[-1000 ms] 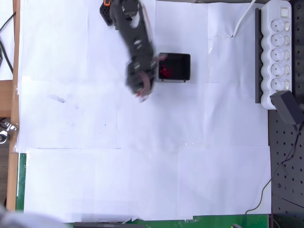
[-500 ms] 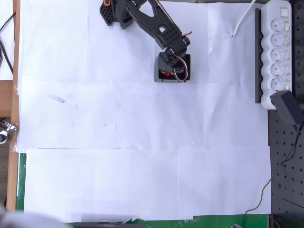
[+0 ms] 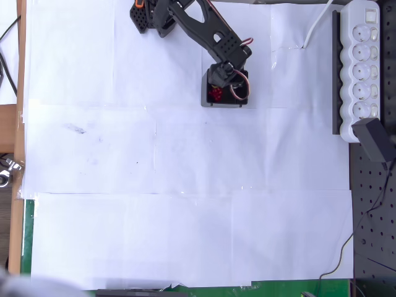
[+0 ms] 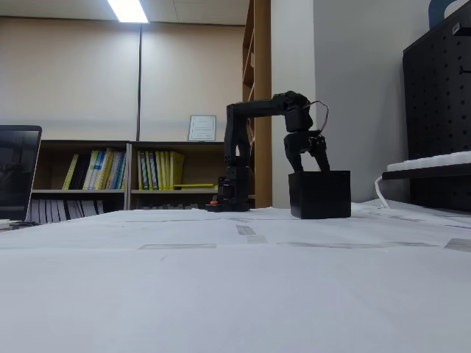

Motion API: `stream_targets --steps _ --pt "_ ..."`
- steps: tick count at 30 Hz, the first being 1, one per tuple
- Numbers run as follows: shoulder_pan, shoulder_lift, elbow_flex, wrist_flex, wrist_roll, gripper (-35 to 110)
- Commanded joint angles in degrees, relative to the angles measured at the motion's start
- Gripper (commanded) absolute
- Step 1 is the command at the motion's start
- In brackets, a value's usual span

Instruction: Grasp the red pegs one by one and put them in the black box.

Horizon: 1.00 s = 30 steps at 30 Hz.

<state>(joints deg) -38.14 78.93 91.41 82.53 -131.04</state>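
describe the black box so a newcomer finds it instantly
Start at the white power strip on the overhead view's right edge, then move left across the white paper to the arm. The black box sits under its gripper: small, dark, rectangular, open-topped, with red pegs inside.
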Motion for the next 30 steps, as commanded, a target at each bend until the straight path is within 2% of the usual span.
stream_targets --steps 1,4,10,14,17,21,24,30 --pt "9.2 -12.7 6.9 0.9 3.9 28" --pt "19.4 -19.5 0.7 -4.2 9.6 28" --pt "33.0 -36.7 -29.8 -18.0 20.9 27" --pt "35.6 -49.7 -49.4 -25.1 23.9 1" --pt "36.1 -58.6 -62.1 -30.1 24.1 0" --pt "36.8 -73.6 -77.3 -30.3 24.3 0" --pt "36.7 -84.6 -86.6 -26.8 24.3 0" --pt "36.1 -88.3 -89.9 -22.7 24.3 0"
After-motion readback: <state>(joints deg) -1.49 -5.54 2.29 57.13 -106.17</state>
